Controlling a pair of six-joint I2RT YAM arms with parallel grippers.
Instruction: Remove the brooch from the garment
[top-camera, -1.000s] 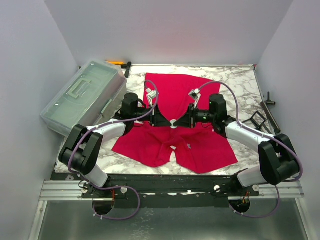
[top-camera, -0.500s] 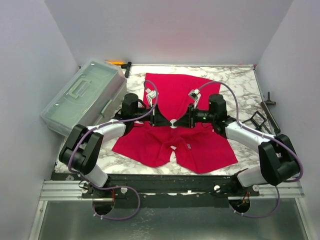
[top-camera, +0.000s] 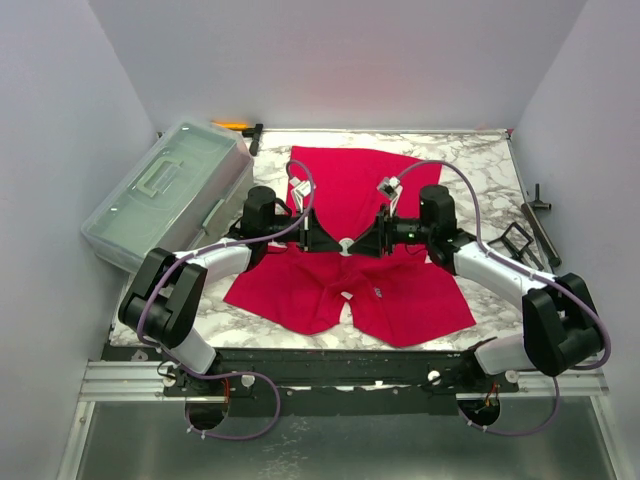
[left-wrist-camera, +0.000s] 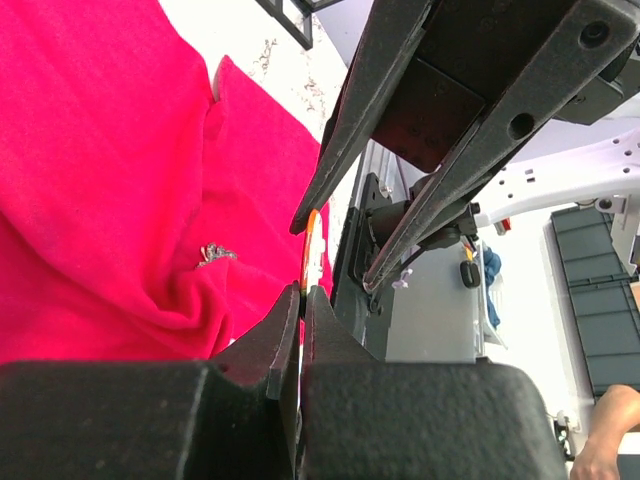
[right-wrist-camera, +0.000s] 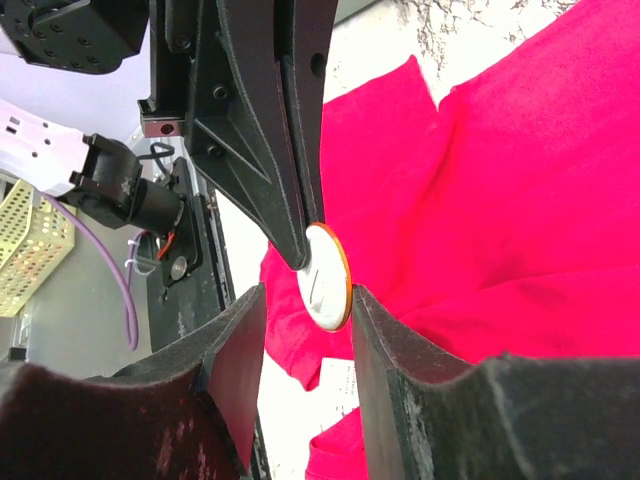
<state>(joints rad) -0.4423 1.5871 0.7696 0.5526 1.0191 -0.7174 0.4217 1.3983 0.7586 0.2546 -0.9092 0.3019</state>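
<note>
Brooch (right-wrist-camera: 326, 277) edge-on in tight-closed left claw (left-wrist-camera: 302, 290), right claw (right-wrist-camera: 306, 295) agape around it, over garment (top-camera: 350, 185); lidded box (top-camera: 165, 190) far left.

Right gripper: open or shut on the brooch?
Open. The right gripper straddles the brooch, a gap on one side; the left gripper pinches it.

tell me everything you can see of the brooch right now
The brooch is a small flat round disc, white-faced with a thin orange rim, and looks hard. It stands on edge above the red garment. The left gripper is shut on its rim. The right gripper is open with a finger on either side, and contact is unclear. Whether a pin joins it to the cloth cannot be told.
</note>
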